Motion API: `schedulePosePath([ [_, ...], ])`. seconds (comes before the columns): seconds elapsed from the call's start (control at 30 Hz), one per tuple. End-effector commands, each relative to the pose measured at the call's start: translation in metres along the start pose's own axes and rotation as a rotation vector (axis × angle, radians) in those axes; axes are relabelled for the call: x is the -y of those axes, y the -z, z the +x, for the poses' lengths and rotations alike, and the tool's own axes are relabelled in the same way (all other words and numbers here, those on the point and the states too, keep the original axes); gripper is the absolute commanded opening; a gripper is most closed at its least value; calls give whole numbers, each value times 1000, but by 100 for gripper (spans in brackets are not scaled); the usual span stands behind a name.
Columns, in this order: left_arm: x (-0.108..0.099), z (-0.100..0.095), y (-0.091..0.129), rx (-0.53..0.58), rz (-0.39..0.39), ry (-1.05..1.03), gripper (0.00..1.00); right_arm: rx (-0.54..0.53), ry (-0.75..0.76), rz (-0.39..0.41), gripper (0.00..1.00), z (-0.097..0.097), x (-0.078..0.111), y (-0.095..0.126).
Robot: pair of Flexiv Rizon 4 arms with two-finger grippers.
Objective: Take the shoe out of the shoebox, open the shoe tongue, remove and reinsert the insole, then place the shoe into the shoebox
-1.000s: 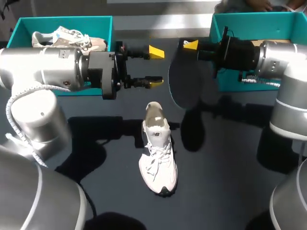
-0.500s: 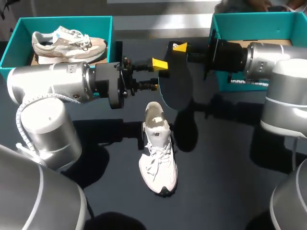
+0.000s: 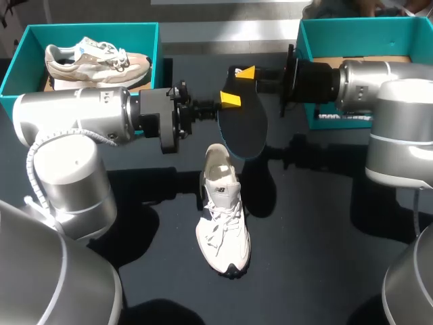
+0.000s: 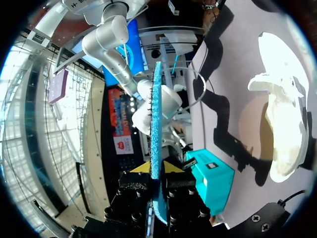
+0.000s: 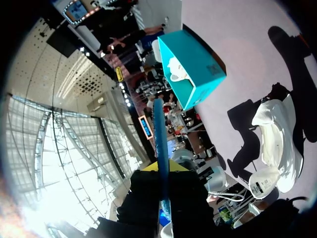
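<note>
A dark insole [image 3: 242, 128] hangs edge-on above the table between my two arms. My right gripper [image 3: 245, 71] is shut on its far end; in the right wrist view the blue edge of the insole [image 5: 159, 139] runs out from that gripper [image 5: 161, 167]. My left gripper [image 3: 230, 100] has its yellow tips pressed on both faces of the insole [image 4: 155, 124], shown by the left wrist view of the gripper [image 4: 156, 168]. The white shoe [image 3: 222, 213] lies on the table below, heel towards the insole, also seen as the shoe [image 4: 282, 119] and shoe [image 5: 277, 139].
A teal shoebox [image 3: 88, 28] at the back left holds a beige shoe [image 3: 95, 57]. A second teal shoebox [image 3: 352, 30] stands at the back right behind my right arm. The dark table [image 3: 318, 230] stretches around the white shoe.
My left gripper moved right to the insole and closed its fingers on it. My right arm brought the insole leftward and slightly lower. The white shoe stayed put.
</note>
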State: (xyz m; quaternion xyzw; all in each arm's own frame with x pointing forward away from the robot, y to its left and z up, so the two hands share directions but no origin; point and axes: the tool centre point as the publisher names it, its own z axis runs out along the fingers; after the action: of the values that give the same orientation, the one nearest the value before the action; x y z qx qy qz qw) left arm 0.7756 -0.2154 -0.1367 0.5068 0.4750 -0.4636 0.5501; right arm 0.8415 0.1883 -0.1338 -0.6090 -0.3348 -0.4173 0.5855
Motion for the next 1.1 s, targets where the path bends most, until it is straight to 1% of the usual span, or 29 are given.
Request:
schedulePosePath([
  [0.03,-1,2,-2,-12,-1,4,0,22,12,18,0,-3,3,-5],
  [0.1,-1,1,-1,-14,0,9,0,6,32,2,0,-2,6,-4],
  [0.13,-1,1,0,-18,-1,20,0,30,49,-4,16,-4,7,-1],
  [0.17,-1,-1,2,-20,-3,30,0,45,91,-4,99,-4,8,1],
  [0.2,-1,-2,4,-22,-2,36,0,35,88,5,100,-4,11,2],
  [0.23,-1,-3,7,-22,0,40,0,65,128,3,100,-4,14,5],
  [0.3,2,-6,14,-34,18,55,0,73,186,1,100,-2,19,10],
  [0.37,4,-9,23,-47,29,58,0,103,242,20,100,-2,24,17],
  [0.4,5,-10,27,-51,37,65,0,98,264,19,100,-1,27,21],
  [0.5,7,-15,37,-53,45,69,0,121,325,52,100,-4,36,35],
  [0.57,7,-19,42,-48,44,74,0,166,356,92,100,-6,40,43],
  [0.63,7,-21,46,-48,43,71,0,161,389,92,100,-8,45,52],
  [0.73,8,-23,51,-50,43,71,0,159,417,94,100,-8,52,67],
  [0.83,11,-27,55,-54,46,70,0,177,453,121,100,-6,58,79],
  [0.93,12,-28,58,-58,49,69,0,193,468,162,100,-4,61,86],
  [1.03,11,-28,61,-62,47,71,0,193,472,169,100,-2,65,93],
  [1.1,11,-28,61,-65,41,70,0,189,465,160,100,-3,66,96],
])
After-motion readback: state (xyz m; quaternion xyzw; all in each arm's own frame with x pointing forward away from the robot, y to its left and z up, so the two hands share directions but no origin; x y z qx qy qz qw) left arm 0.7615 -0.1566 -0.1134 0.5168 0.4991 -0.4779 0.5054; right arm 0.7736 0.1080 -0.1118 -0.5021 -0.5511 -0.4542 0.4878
